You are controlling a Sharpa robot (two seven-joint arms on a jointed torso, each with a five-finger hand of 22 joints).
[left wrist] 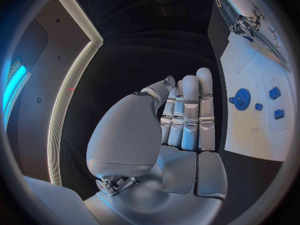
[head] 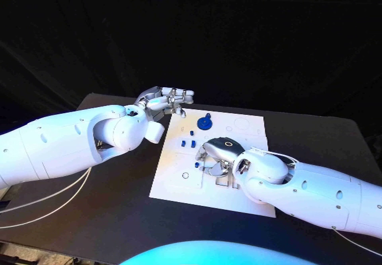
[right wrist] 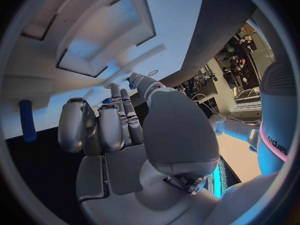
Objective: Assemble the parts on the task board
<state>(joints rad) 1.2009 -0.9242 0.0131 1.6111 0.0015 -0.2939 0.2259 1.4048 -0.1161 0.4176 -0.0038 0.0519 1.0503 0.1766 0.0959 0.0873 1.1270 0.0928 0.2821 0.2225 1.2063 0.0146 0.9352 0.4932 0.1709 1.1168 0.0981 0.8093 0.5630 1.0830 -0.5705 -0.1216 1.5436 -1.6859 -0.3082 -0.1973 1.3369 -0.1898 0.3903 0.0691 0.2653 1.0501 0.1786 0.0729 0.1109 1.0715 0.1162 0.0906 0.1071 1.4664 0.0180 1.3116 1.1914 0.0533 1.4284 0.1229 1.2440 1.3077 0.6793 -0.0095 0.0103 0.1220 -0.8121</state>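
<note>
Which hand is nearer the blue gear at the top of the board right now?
Left. The left hand hovers just beyond the board's far edge, beside the blue gear. The right hand is down over the task board middle, farther away.

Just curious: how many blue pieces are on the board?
5: a gear at the far end, three small pieces mid-board, one piece by the right hand; others may hide.

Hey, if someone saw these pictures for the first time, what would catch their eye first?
Probably the white task board in the middle of the black table, dotted with small blue parts, the biggest a blue gear near its far edge. Next, the right hand hovering over the board's middle, and the left hand hanging at its far left corner, holding nothing.
</note>
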